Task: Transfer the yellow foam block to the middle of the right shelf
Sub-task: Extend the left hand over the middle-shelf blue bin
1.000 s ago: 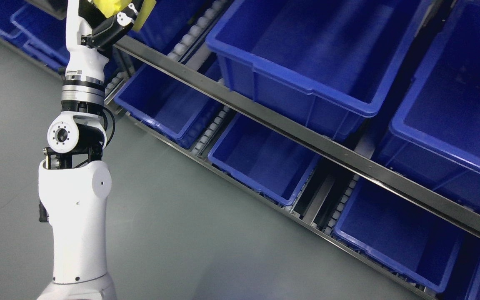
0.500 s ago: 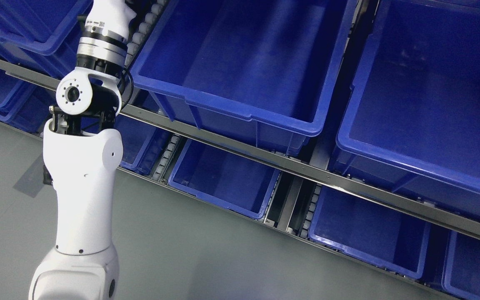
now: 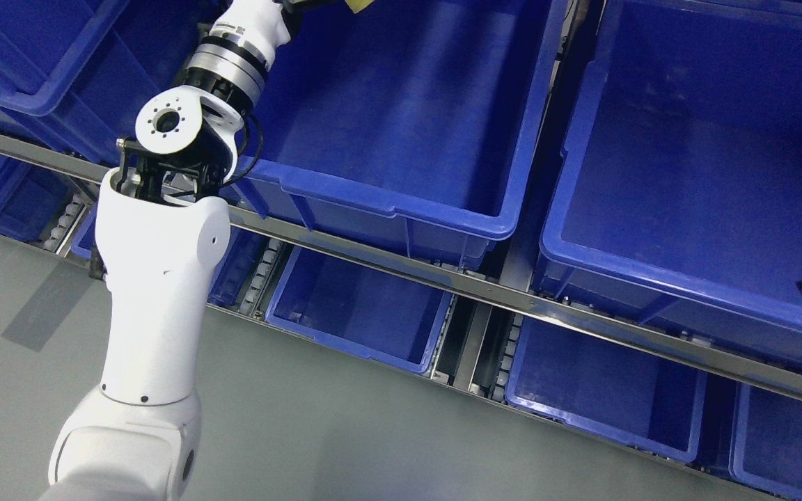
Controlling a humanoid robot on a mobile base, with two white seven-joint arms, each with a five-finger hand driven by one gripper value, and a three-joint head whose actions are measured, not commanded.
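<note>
Fingers of the left hand: out of frame, grip state cannot be determined.
Left arm (image 3: pixel 157 306) reaches toward 12 o'clock; yellow foam block (image 3: pixel 361 4) edge shows over the blue bin (image 3: pixel 401 209).

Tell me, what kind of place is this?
Probably a warehouse or stockroom: big blue plastic bins sit in rows on a metal rack with roller tracks, above a plain grey floor.

Warehouse, blue storage bins (image 3: pixel 401 125) on roller rack (image 3: pixel 484 289), grey floor (image 3: pixel 303 431)
</note>
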